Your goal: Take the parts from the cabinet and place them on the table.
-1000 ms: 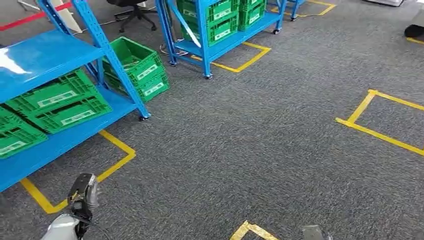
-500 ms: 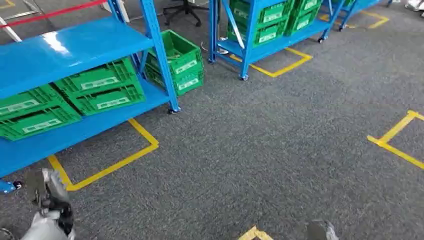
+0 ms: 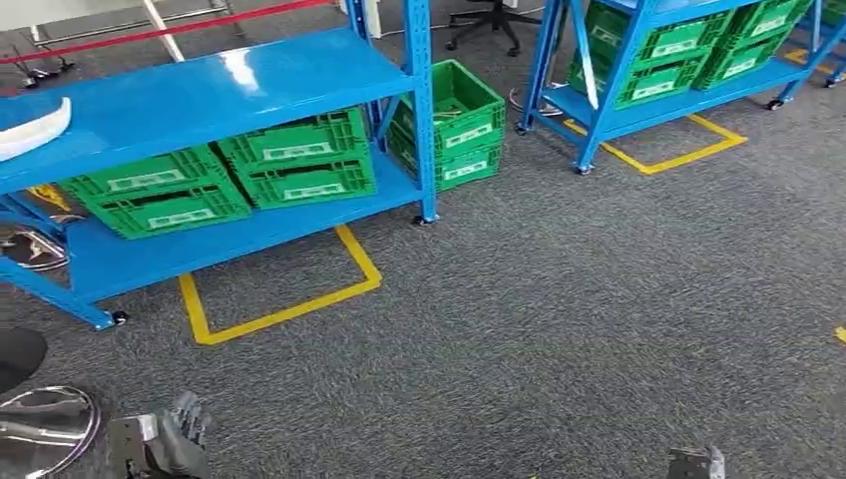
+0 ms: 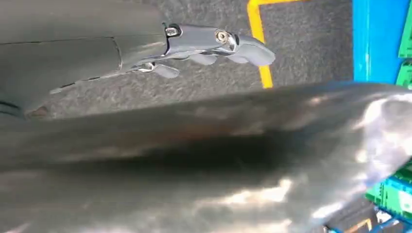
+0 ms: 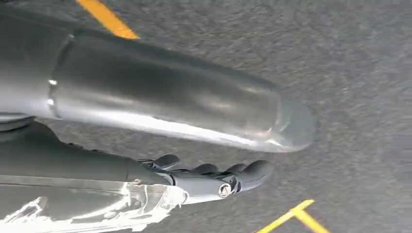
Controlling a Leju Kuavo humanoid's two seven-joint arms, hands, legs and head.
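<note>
Swinging leftward, the camera now puts the blue cabinet (image 3: 214, 90) with its green crates (image 3: 297, 160) at upper left and a white part (image 3: 35, 128) on its top shelf, while both hands, left (image 3: 165, 446) and right (image 5: 214, 179), hang empty, fingers loosely apart.

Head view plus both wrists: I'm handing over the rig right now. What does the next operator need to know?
Left robot hand: empty, fingers stretched out, low over the carpet.
Right robot hand: empty, fingers stretched out, low over the carpet.
Things: blue rack ahead on the left, green crates on its lower shelf, a white object on the top shelf; I cannot tell if it is a part.
Done: no part in hand.
Left: get within reach of the rack, take the parts, carry them to the table.
</note>
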